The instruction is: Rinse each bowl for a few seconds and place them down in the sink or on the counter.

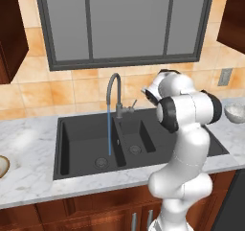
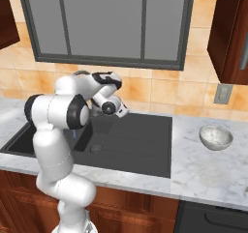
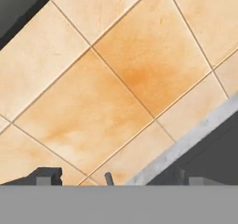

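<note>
The white marble worktop (image 1: 28,144) with faint grey veins runs the whole width of the wall, above dark reddish-brown wood cabinets (image 1: 95,211). Behind it rise warm orange-tan wall tiles (image 3: 121,79) and a big grey-framed window (image 1: 124,24). Set into the worktop is the large matte black rectangular sink (image 1: 86,134), with a big basin, a smaller one and a flat drainboard. Its grey gooseneck tap (image 1: 114,88) is running: a thin blue stream falls straight into the big basin.

The white arm is folded over the sink, and its hand (image 3: 114,179) sits up near the tap's base, aimed at the tiled wall just above the sink's back edge. The dark fingertips (image 3: 46,175) stand wide apart with nothing between them.

Both bowls are on the worktop, well apart from the hand. The deep rounded whitish-grey speckled bowl (image 2: 216,137) stands upright to the right of the sink. The wider shallow bowl with a tan-brown rim (image 1: 2,165) lies far to the left, cut by the picture's edge.

With water flowing and no bowl held, I judge the tap-opening step done and the rinsing not yet begun. The next move calls for swinging away from the wall to one bowl, coming down over its rim, and closing on it.
</note>
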